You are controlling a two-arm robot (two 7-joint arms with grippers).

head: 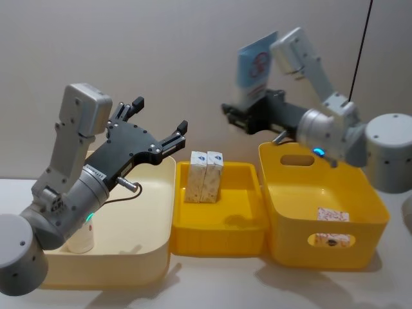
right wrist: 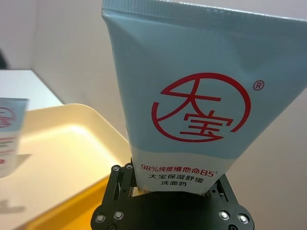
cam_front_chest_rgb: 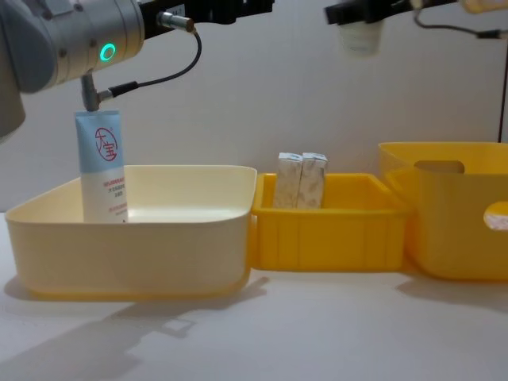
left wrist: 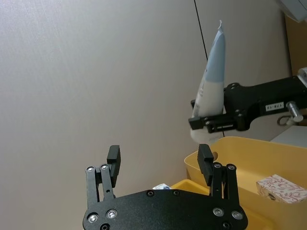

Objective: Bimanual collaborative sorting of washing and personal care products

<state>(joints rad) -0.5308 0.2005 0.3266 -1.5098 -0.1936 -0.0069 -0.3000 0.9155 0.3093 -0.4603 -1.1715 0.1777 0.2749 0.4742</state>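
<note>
Head view: the right gripper [head: 239, 116] is raised above the gap between the low yellow tray [head: 220, 222] and the tall yellow bin [head: 325, 219], clamped on the white base of a light-blue tube [head: 254, 67] that stands crimp-end up from its fingers. The left gripper [head: 161, 122] hangs over the cream bin [head: 138, 257] with its fingers spread and nothing between them; the tube is off to its right and higher, with open air between the two grippers. Two beige cartons [head: 206, 175] stand upright, touching, in the tray, below and between the grippers. One more carton lies in the tall bin.

Left wrist view: the spread fingers [left wrist: 113, 159] frame bare wall — the held tube [left wrist: 211, 81] rises beyond the far finger, gripped at its base by the right gripper [left wrist: 206, 125]. A speckled carton [left wrist: 280, 188] lies in the yellow bin [left wrist: 230, 148] below.

Right wrist view: the tube [right wrist: 192, 96] sits squarely in the right gripper [right wrist: 172, 184], red circled character facing the camera. Beyond lies the cream bin [right wrist: 67, 139], with a second tube [right wrist: 9, 136] standing at its far side.

Chest view: the second tube [cam_front_chest_rgb: 101, 167] stands upright in the cream bin [cam_front_chest_rgb: 135, 246], under the left arm. The two cartons [cam_front_chest_rgb: 302, 181] stand in the tray [cam_front_chest_rgb: 329, 230]; the held tube's white base [cam_front_chest_rgb: 359, 38] is high above, clear of every rim.
</note>
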